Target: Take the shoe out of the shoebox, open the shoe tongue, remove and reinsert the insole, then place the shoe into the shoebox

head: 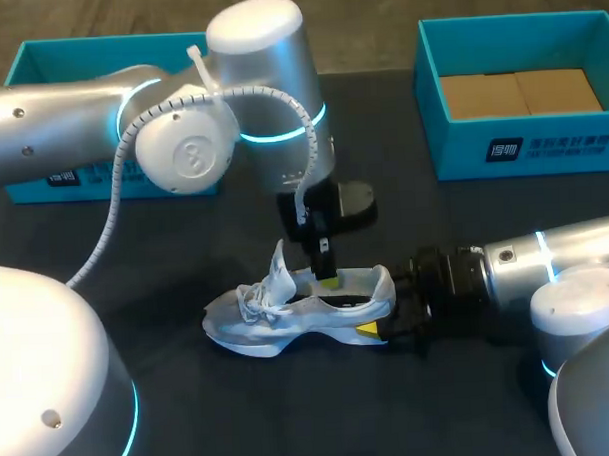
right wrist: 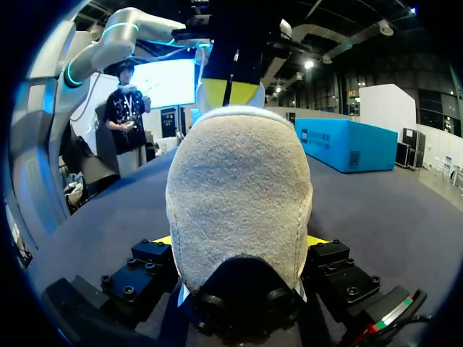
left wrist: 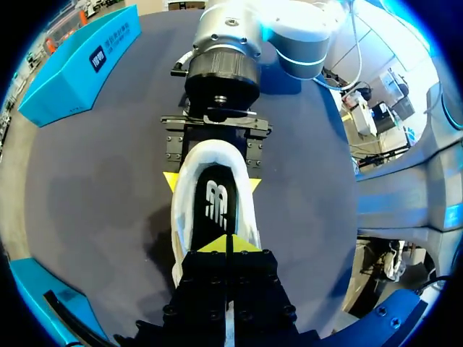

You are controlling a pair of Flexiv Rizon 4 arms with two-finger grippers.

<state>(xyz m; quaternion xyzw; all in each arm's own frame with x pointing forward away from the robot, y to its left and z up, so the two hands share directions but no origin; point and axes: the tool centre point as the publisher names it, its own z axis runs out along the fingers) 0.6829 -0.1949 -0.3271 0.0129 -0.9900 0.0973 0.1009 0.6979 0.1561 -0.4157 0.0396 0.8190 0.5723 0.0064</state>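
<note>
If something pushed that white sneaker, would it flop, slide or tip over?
The white sneaker is probably light and soft: its laces lie loose. It sits on its sole on the table, so it likely won't roll. The heel seems firmer: the right gripper clamps it from both sides without visible crushing.

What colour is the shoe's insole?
The insole is black with a white logo, clearest in the left wrist view.

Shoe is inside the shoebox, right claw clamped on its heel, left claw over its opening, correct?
No. The shoe lies on the table, not in the shoebox; the head view shows it. Right claw clamps its heel, left claw over its opening.
</note>
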